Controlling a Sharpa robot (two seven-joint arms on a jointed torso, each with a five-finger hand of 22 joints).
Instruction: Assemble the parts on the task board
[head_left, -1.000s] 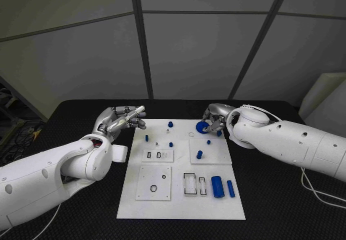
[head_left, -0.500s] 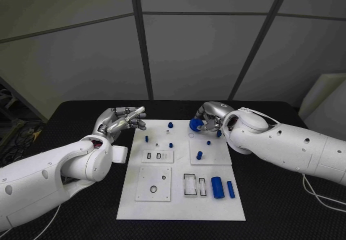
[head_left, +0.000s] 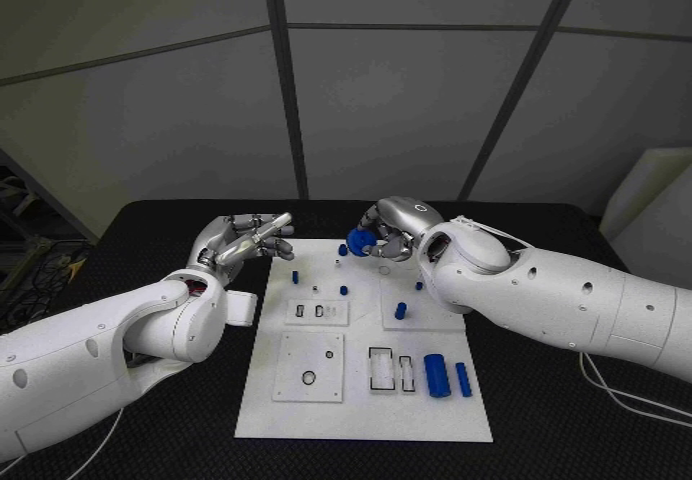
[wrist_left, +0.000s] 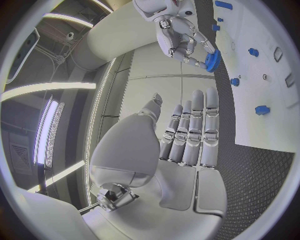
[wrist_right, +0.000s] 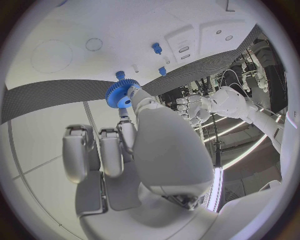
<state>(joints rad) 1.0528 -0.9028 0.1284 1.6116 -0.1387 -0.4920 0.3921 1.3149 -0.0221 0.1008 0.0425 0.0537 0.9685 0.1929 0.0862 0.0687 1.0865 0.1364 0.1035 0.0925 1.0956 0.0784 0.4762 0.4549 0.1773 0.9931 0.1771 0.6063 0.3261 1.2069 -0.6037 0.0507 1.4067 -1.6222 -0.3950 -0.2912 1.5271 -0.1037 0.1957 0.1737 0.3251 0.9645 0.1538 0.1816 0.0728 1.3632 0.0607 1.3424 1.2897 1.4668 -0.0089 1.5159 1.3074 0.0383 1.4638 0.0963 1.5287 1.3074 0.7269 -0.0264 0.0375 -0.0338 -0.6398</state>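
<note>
The left hand (wrist_left: 187, 135), silver and many-fingered, lies flat with its fingers straight and side by side, holding nothing, over the black table beside the white task board (wrist_left: 265, 87). Beyond its fingertips the silver right hand (wrist_left: 178, 35) pinches a round blue toothed gear (wrist_left: 212, 61) above the board's edge. Small blue pegs (wrist_left: 262, 109) stand on the board.

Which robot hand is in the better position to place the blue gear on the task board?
The right robot hand: it holds the blue gear above the task board's far end. The left robot hand holds nothing, beside the board.
</note>
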